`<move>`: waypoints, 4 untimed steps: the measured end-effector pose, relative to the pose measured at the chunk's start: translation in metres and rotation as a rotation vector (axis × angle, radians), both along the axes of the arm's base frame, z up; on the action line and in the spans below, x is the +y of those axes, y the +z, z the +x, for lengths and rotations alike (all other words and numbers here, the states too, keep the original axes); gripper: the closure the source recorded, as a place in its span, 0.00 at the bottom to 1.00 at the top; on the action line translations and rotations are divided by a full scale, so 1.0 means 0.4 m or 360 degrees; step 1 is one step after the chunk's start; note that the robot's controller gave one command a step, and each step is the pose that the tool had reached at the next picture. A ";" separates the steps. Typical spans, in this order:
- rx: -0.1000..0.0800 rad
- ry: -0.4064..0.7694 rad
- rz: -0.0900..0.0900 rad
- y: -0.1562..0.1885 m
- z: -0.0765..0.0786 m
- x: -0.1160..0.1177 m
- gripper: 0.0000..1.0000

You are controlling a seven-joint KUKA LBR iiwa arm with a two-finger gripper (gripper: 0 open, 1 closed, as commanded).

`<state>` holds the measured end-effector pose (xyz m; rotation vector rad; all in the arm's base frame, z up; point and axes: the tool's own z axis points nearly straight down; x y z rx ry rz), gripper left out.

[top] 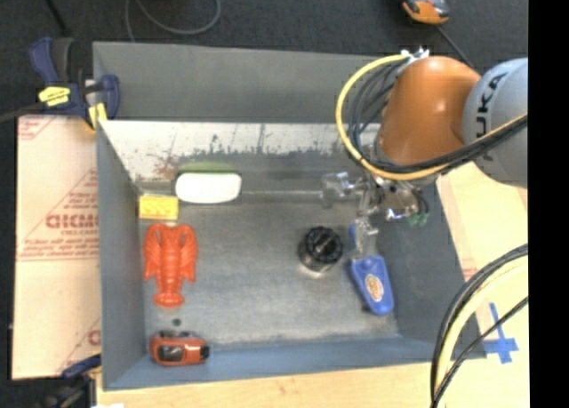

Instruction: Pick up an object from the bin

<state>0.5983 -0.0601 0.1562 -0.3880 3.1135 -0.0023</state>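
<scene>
Orange-capped arm [428,111] marked "UKA" hangs its claw [364,230] near blue oval gadget [372,284].

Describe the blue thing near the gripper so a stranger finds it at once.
Look to the right side of the grey bin, where the arm enters. Just below the gripper lies an oblong blue thing. Unlike the round black knob beside it, it bears an orange oval.

Grey bin [253,304]: red lobster [169,264], yellow block [157,208], black knob [320,249], perhaps soap [208,188].
</scene>
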 end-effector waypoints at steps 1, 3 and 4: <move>-0.0006 0.0124 0.0000 -0.022 0.024 0.017 0.00; -0.0008 0.0041 0.0003 -0.220 0.036 -0.028 1.00; -0.0012 0.0038 0.0004 -0.213 0.038 -0.030 1.00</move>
